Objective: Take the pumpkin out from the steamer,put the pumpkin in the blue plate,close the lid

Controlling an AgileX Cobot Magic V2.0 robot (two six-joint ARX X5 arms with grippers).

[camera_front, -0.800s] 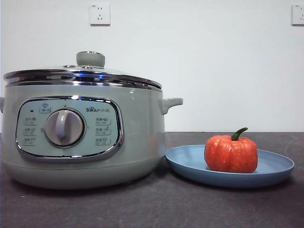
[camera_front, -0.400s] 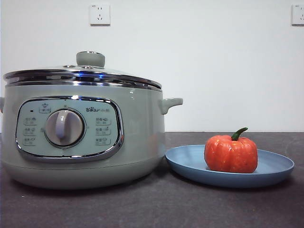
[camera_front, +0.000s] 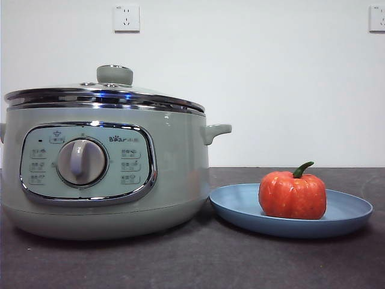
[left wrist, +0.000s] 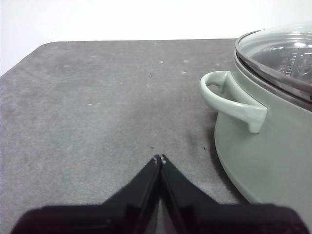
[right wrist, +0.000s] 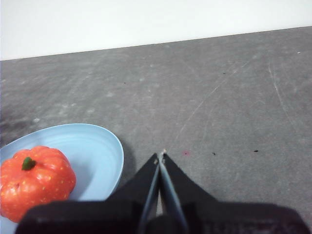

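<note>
Nothing has shifted over the last second: the pumpkin (camera_front: 292,194) sits in the blue plate (camera_front: 349,212) beside the empty, pinched-together right gripper (right wrist: 161,157), lid (camera_front: 114,90) seated on steamer (camera_front: 174,168) near the likewise empty, clamped left gripper (left wrist: 159,159), so the task looks complete.

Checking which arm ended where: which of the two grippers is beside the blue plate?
The right gripper, shut over bare table beside the blue plate; the left gripper is by the steamer handle.
</note>
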